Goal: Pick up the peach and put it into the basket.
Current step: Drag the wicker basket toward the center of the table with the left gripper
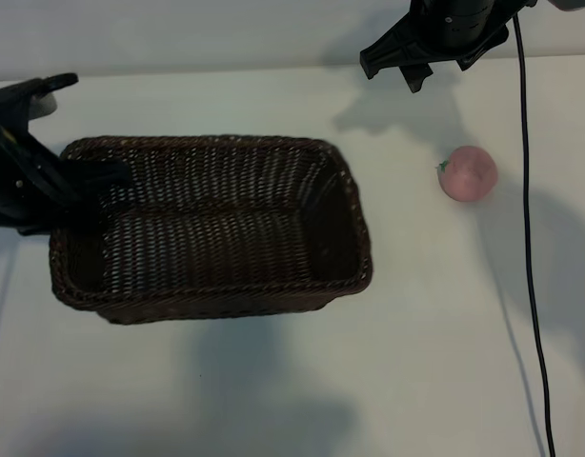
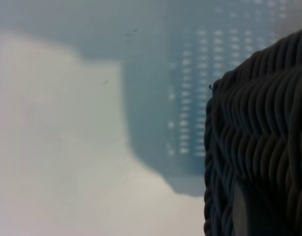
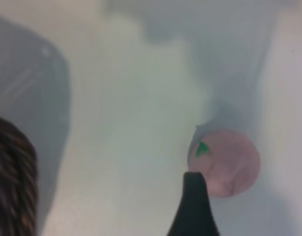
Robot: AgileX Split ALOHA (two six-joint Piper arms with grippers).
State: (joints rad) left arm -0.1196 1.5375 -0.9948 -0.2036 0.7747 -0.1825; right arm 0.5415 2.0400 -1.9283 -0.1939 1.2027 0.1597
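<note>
Dark-brown woven wicker, a big rectangular basket [image 1: 211, 228] is held just above the white surface [image 1: 273, 381]; the left gripper [image 1: 88, 186] has its fingers nearly closed on the basket's left rim. Well to the right lies the small round pale-pink peach [image 1: 468, 173], untouched. Above it the right gripper [image 1: 397, 67] hovers, fingers wide apart, holding nothing.
</note>
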